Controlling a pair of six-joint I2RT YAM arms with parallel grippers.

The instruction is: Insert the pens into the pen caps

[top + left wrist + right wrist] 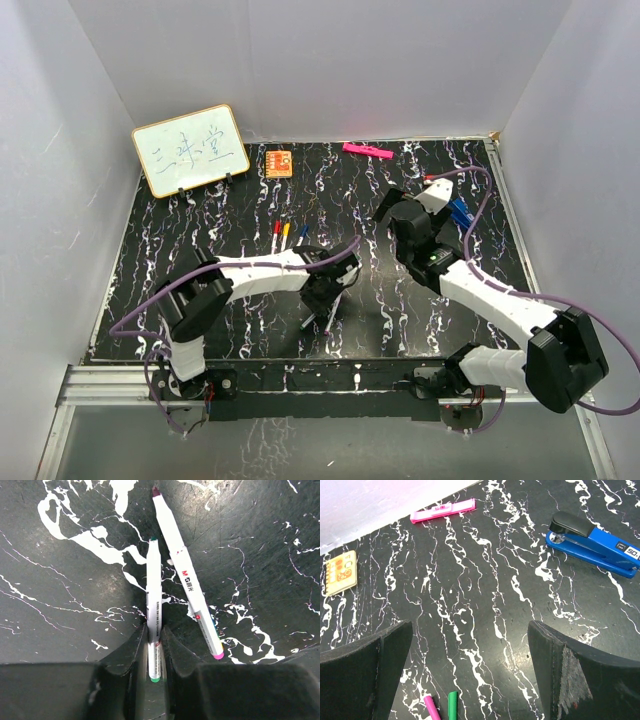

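Green-tipped pen (154, 595) lies flat on the counter (60, 605), the left tool (155, 632) clamped on its rear half, probably to lift it; the right tool (470, 630) hangs spread wide near the blue stapler.

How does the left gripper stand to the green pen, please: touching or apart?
Touching. In the left wrist view the left gripper clamps the green pen, a finger pressed against each side, no gap.
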